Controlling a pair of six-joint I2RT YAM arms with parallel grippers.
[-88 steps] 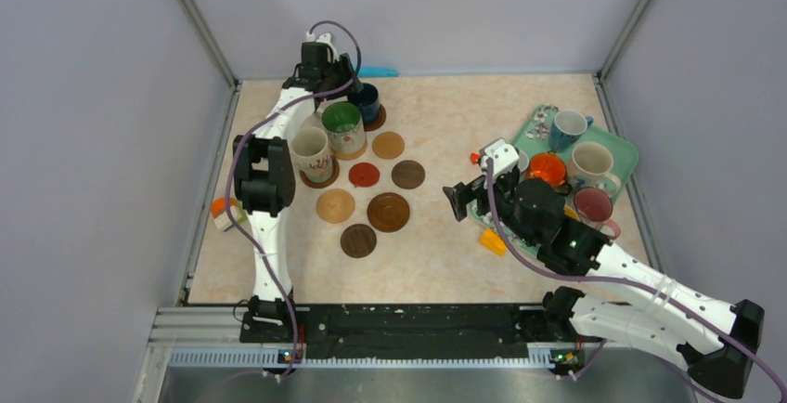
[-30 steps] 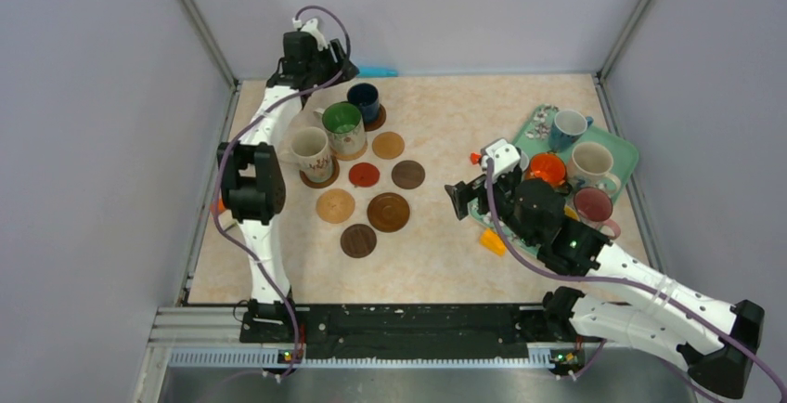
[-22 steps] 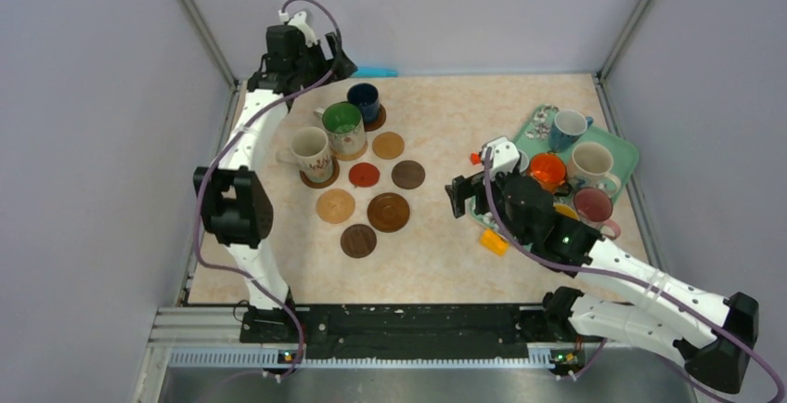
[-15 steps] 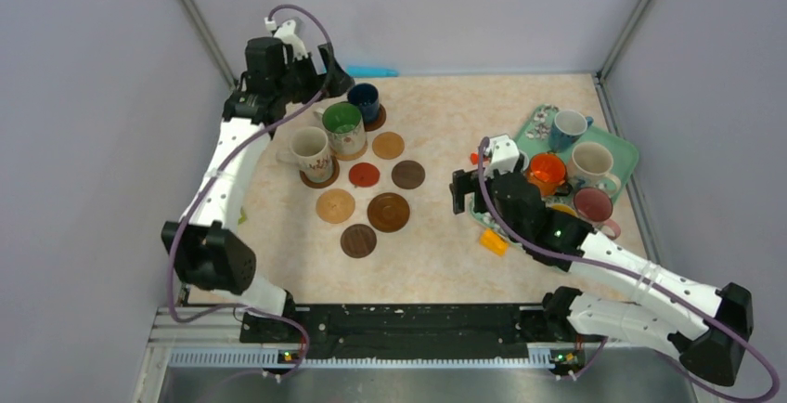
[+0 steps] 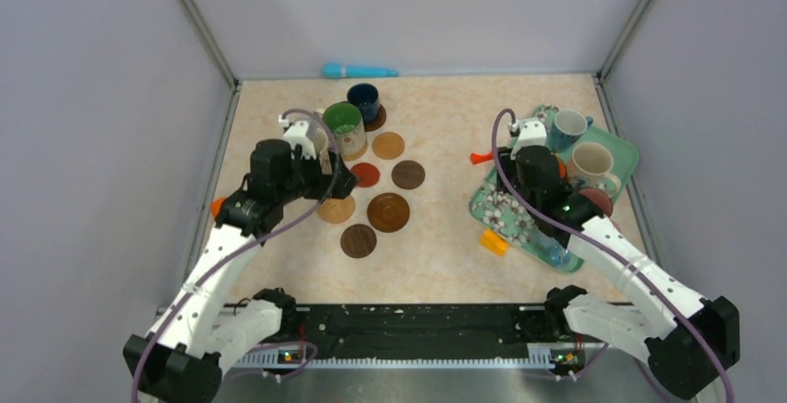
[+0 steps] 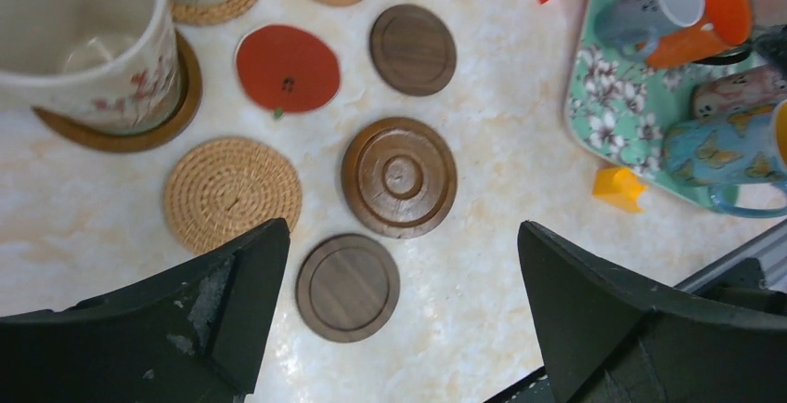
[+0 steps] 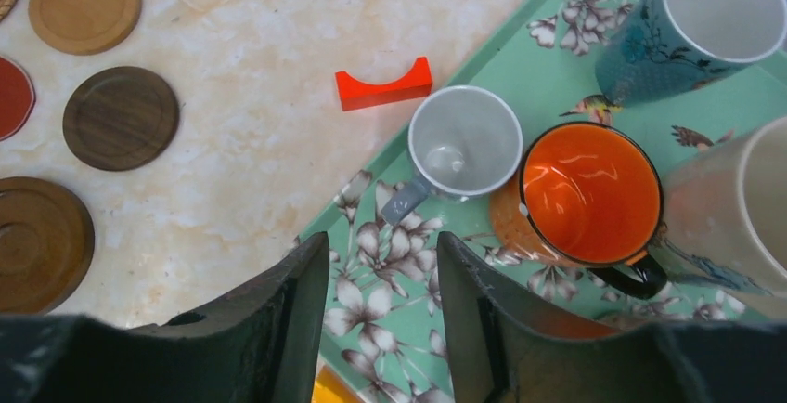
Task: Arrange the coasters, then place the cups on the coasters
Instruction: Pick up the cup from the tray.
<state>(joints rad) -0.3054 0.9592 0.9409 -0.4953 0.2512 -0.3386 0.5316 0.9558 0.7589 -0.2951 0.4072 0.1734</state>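
Right hand (image 7: 382, 259): fingers partly apart, empty, over floral tray (image 7: 548, 69).
Left hand (image 6: 401, 236): spread wide, empty, above ridged brown coaster (image 6: 399, 176).
Small white mug (image 7: 464, 141): hand's 1 o'clock, at tray edge; grey handle toward 7 o'clock; orange mug (image 7: 589, 194) just beside at 3.
Handling: likely light, rigid, glazed-slick, chippable; pinch rim wall or handle.

Floral tray (image 7: 548, 59) beside red block (image 7: 383, 84)

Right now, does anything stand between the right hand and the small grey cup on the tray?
Nothing visible does. The right hand hovers over the tray with the small grey cup just ahead, its handle pointing toward the hand. The orange cup sits close beside it.
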